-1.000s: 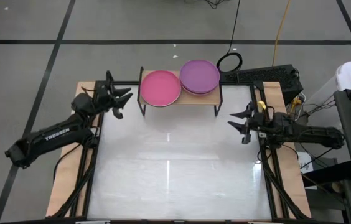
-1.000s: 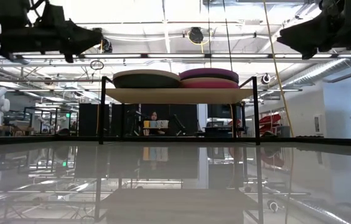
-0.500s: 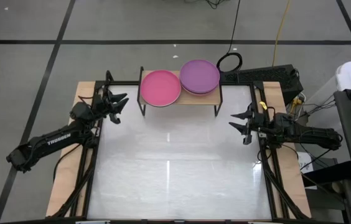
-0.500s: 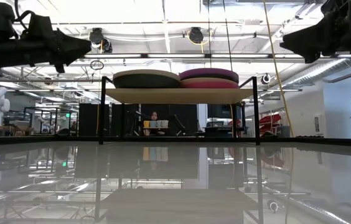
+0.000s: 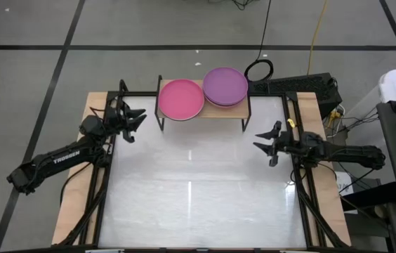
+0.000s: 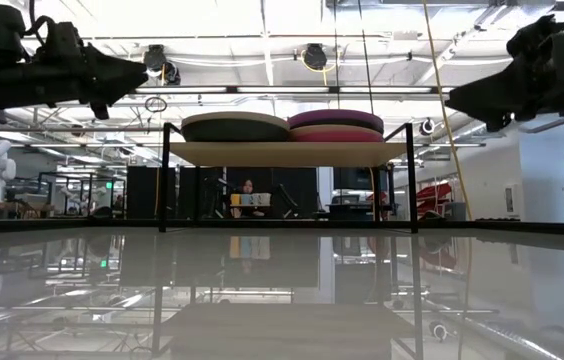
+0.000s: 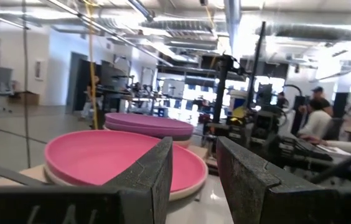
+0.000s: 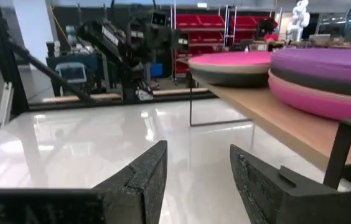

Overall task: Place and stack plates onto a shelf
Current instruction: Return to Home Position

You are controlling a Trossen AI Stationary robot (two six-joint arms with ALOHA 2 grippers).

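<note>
Findings. My left gripper (image 5: 139,119) hung at the upper left of the high view, over the left edge of the table (image 5: 198,200). It was just left of the shelf (image 5: 205,114) and clear of it. Its fingers stood apart with nothing between them.

My right gripper (image 5: 260,140) hung right of centre, near the table's right edge, lower than the shelf in the frame and pointing toward the frame's left. Its fingers were likewise spread and empty.

The shelf stood at the upper middle of the high view, at the table's top edge. It bore two stacks close side by side; I could not tell whether their rims touched.

Left stack: the pink plate (image 5: 180,99) lay on top. In the low view a beige plate (image 6: 232,119) lay over a black plate (image 6: 234,133).

Right stack: the purple plate (image 5: 225,86) lay on top. In the right wrist view a dark plate (image 8: 315,78) lay under it, with the magenta plate (image 8: 318,101) lowest, on the board.

All plates lay flat.
</note>
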